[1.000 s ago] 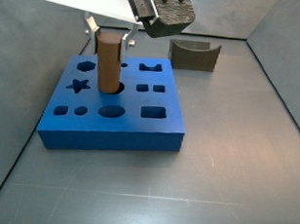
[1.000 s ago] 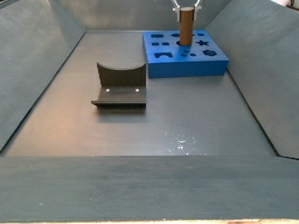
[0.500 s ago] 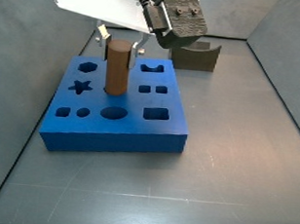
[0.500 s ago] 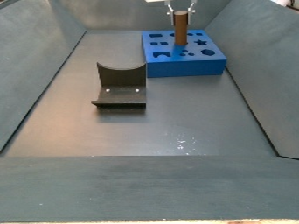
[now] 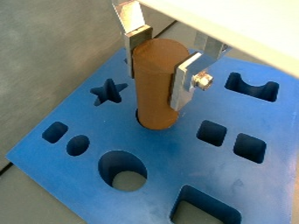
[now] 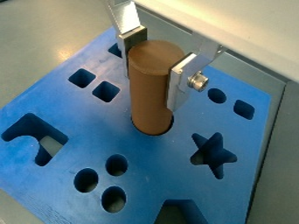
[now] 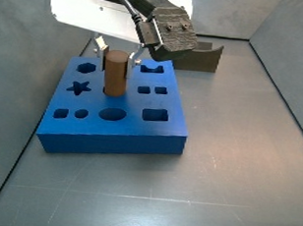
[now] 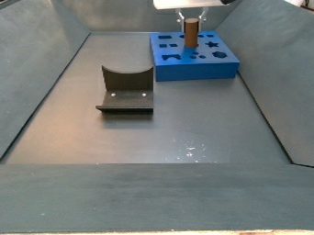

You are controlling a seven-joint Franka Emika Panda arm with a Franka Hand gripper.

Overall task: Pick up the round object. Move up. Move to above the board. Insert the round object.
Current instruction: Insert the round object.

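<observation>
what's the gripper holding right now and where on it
The gripper, over the board, clamps the round object near its top end, one finger on each side.

Grey metal floor [image 8: 185,128], blue board [image 8: 196,66] at its far end, dark olive block [image 8: 125,90] a little apart, gripper [image 7: 119,55] above board

The gripper [image 5: 163,59] hangs upright above the board [image 5: 70,162], its two silver fingers [image 5: 187,80] clamped on the round object [image 5: 156,87].
</observation>
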